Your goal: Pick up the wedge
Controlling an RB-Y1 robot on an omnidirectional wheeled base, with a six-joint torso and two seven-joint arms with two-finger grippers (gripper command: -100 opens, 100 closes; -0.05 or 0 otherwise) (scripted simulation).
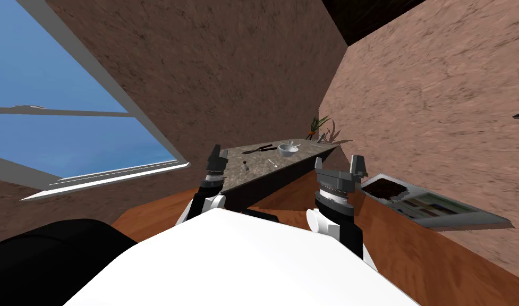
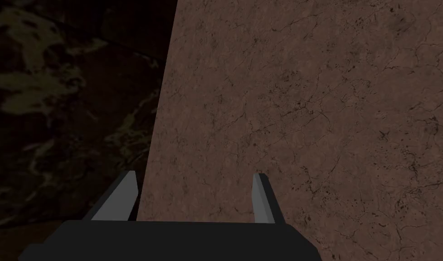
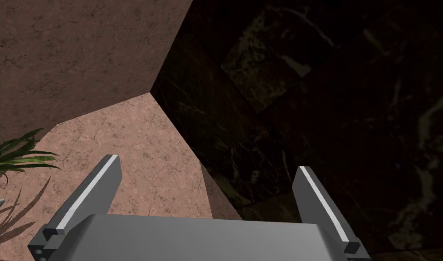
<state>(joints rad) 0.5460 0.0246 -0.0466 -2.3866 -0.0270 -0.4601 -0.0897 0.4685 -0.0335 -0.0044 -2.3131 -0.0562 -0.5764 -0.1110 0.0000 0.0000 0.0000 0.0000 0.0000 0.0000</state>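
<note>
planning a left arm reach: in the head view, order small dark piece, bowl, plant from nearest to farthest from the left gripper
1. small dark piece, near end of the table, by the left gripper
2. bowl, mid-table
3. plant, far corner past the table

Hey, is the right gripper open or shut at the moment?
Open. In the right wrist view the right gripper has its two fingers standing wide apart, and nothing is held between them.

Speckled grey stone worktop (image 1: 263,170): near part bare but for a small dark piece and a small white bit, open to left gripper (image 1: 217,154) and right gripper (image 1: 357,164). Middle blocked: white round bowl (image 1: 287,151), black long-handled tool (image 1: 258,149), small pieces (image 1: 246,166). Far end: green leafy plant (image 1: 321,125), brown walls (image 1: 226,79).
</note>
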